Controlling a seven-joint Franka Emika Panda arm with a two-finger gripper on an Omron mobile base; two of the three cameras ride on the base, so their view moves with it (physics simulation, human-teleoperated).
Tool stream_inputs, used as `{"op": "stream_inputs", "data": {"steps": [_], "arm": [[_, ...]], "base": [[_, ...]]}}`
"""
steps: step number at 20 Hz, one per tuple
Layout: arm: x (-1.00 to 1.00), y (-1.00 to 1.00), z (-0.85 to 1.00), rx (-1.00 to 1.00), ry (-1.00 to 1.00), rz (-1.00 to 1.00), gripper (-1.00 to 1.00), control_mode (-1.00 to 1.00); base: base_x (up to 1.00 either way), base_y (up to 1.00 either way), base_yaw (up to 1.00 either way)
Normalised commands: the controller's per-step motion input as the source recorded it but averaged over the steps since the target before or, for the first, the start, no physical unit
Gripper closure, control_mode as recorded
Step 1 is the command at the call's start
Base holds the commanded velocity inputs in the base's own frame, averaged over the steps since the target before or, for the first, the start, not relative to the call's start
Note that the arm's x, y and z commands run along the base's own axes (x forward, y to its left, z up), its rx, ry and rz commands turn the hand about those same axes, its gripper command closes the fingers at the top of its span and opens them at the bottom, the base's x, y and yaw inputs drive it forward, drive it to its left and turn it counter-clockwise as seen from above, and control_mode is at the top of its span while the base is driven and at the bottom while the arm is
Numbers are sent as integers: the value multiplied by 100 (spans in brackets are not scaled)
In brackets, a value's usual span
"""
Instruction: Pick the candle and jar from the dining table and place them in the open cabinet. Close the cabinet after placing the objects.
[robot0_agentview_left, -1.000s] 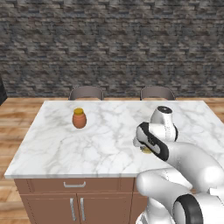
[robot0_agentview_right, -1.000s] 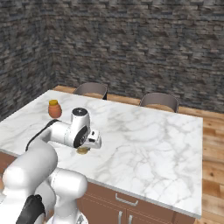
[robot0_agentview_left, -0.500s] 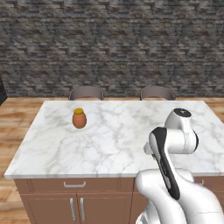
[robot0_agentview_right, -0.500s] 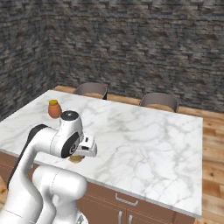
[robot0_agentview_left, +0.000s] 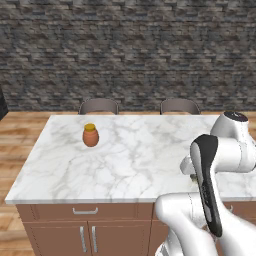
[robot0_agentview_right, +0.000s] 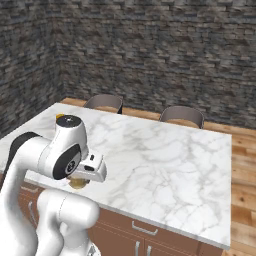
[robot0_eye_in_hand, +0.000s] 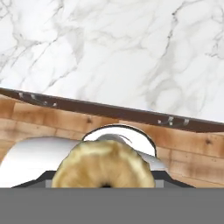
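My gripper (robot0_agentview_right: 80, 180) hangs by the near edge of the dining table (robot0_agentview_left: 135, 160), tucked under the folded arm, and is shut on the candle (robot0_agentview_right: 76, 184). In the hand view the candle (robot0_eye_in_hand: 103, 164) is a tan-gold spool that hides the fingertips, with the table's marble top (robot0_eye_in_hand: 109, 48), its front edge and the wooden floor beyond it. The cabinet is out of view.
A small orange jar with a yellow lid (robot0_agentview_left: 90, 135) stands on the left part of the table. Two chairs (robot0_agentview_left: 99, 106) (robot0_agentview_left: 179, 106) sit behind the far edge, before a stone wall. Drawers with silver handles (robot0_agentview_left: 85, 211) line the table's front.
The arm has folded back from over the table toward its near edge, carrying the candle with it. The orange jar has not moved.
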Motion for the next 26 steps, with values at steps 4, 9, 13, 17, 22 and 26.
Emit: {"op": "stream_inputs", "data": {"steps": [4, 9, 13, 17, 22, 26], "arm": [[-71, -16, 48, 0, 0, -3, 100, -100], [-59, -13, 36, 0, -1, -3, 100, 100], [0, 0, 0, 0, 0, 0, 100, 100], [0, 0, 0, 0, 0, 0, 100, 100], [0, 0, 0, 0, 0, 0, 100, 100], [0, 0, 0, 0, 0, 0, 100, 100]], "base": [[0, 0, 0], [-14, -3, -1], [-50, -24, -10], [-37, -42, -23], [-14, -54, -34], [-6, -71, -46]]}}
